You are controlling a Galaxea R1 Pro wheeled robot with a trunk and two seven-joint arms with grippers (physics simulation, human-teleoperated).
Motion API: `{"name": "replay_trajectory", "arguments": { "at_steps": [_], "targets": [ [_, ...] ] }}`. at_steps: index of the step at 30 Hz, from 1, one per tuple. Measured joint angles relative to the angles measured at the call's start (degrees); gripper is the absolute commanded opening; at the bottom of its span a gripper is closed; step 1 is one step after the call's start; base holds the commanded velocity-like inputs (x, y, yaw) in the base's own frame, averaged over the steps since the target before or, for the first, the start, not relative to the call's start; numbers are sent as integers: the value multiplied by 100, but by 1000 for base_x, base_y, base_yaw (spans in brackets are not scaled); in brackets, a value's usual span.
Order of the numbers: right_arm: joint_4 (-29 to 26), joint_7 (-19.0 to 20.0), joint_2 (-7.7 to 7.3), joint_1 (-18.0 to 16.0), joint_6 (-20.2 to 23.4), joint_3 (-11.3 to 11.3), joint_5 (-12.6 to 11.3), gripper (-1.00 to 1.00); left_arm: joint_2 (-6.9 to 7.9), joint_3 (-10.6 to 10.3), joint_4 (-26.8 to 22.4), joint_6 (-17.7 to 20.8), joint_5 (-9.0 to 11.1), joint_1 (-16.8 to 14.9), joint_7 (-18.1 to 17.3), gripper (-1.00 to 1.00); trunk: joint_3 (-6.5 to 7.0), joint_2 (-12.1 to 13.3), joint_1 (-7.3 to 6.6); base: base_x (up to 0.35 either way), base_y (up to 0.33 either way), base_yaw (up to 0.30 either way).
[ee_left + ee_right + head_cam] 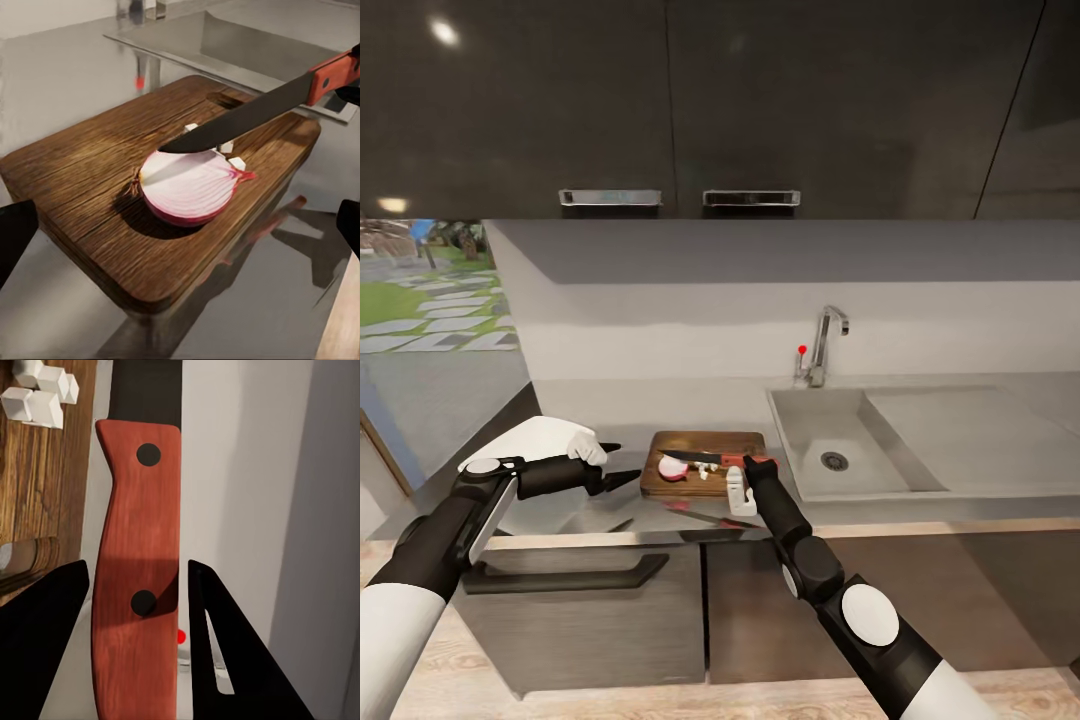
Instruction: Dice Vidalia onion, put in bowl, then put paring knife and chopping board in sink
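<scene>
Dark glossy cabinets hang above a pale wall, and below them runs the grey desk [610, 400] with a light wood front edge. Set into it at the right is the sink [800, 430], with a dark drain and a chrome tap [825, 345] with a red knob behind it. Just left of the sink the wooden board [705, 445] lies flat on the desk, its slot hole toward the sink. On the board rests a halved onion [187, 187], cut face up, with purple-red skin and a pale face, and beside it a few small white diced cubes [41, 394]. The right pincer [752, 468] is clamped on the red-orange handle of the knife [247, 116]; the right wrist view shows its two dark fingers [225, 645] pressed against both sides of the handle. The dark blade reaches out level over the board, and its tip lies at the top of the onion half, touching or just above it. The left pincer [618, 465] hovers over the desk just left of the board, its fingers spread apart and holding nothing; the left wrist view shows one finger [15, 240] at each side, with the board and onion between them. A white dish [535, 440] sits on the desk beneath the left forearm, partly hidden.
</scene>
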Motion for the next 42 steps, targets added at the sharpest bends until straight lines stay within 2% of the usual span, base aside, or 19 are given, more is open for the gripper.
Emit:
{"name": "replay_trajectory", "arguments": {
  "at_steps": [10, 36, 42],
  "targets": [
    [0, 14, 1, 1, 0, 0, 0, -100, -1, 4, 43, -6, -1, -1, 14, 100, 0, 0, 0, 61, 88, 0],
    [0, 15, 1, 0, 0, 0, 0, -100, -1, -3, 27, -12, -1, 0, -24, 100, 0, 0, 0, 28, 2, 0],
    [1, 21, 0, 0, 0, 0, 0, -100, -2, -1, 27, 33, 2, -3, -25, 100, -90, -201, 110, 0, 0, 0]
  ]
}}
